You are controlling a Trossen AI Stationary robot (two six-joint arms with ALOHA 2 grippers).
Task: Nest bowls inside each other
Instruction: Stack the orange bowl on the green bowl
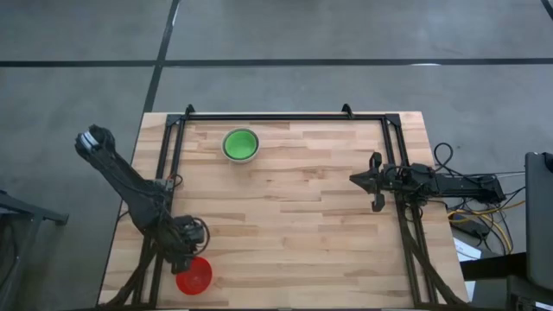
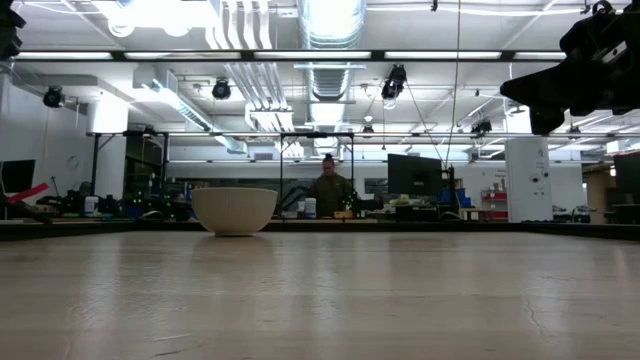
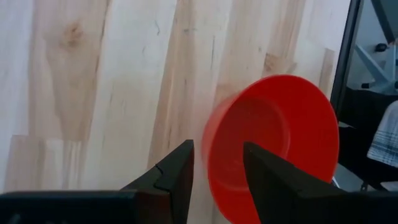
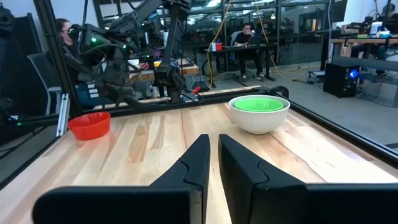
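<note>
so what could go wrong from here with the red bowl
The left gripper straddles just one wall of the red bowl, so the bowl may tilt or slip when lifted. It also sits near the table's corner edge, so a nudge could push it off. The white bowl with green inside is far away, a long carry.

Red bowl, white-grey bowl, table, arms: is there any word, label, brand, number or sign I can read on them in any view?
None can be read.
Red bowl: plain, no marking.
White-grey bowl with green inside: plain outside, no label.
Table: bare wood, no print.
Left gripper and right gripper: dark fingers, no lettering visible.
Room behind, low view: monitors and shelves, anything written there is too small to read.
</note>
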